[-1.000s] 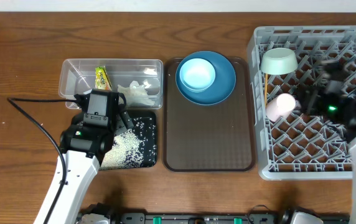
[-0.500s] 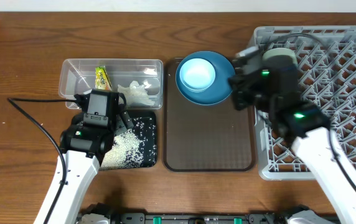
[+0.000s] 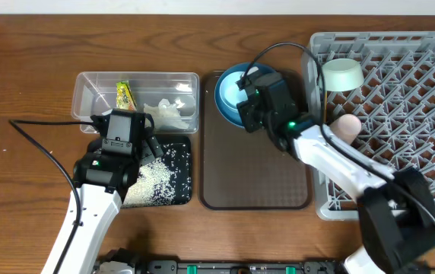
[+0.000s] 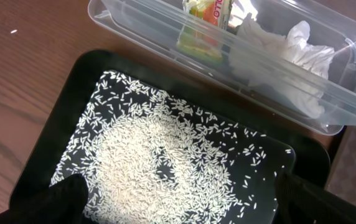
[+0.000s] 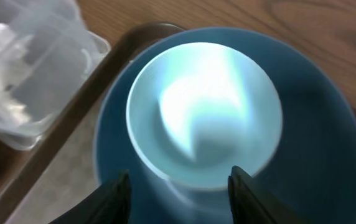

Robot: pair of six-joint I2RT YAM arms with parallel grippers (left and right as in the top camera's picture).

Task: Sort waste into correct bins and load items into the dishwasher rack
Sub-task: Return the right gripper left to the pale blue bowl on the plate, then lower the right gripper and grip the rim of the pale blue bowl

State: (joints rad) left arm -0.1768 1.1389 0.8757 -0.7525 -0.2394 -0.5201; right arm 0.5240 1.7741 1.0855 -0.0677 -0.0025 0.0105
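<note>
My right gripper (image 5: 181,199) is open and hovers just over the light blue bowl (image 5: 206,118), which sits in the dark blue plate (image 5: 315,143); nothing is gripped. In the overhead view this arm covers most of the plate (image 3: 223,106). The pink cup (image 3: 347,125) and mint-green bowl (image 3: 341,74) rest in the grey dishwasher rack (image 3: 408,167). My left gripper (image 4: 178,211) is wide open above the rice (image 4: 159,168) on the black tray (image 4: 60,106). The wrapper (image 4: 206,18) and tissue (image 4: 284,53) lie in the clear container (image 4: 134,31).
The plate stands at the far end of the brown serving tray (image 3: 255,171), between the clear container (image 3: 96,91) and the rack. A black cable (image 3: 31,141) trails across the wooden table left of my left arm.
My right arm has swung left from the rack to above the plate and bowl, and its jaws have opened. The pink cup stays in the rack. The left arm has not moved.
</note>
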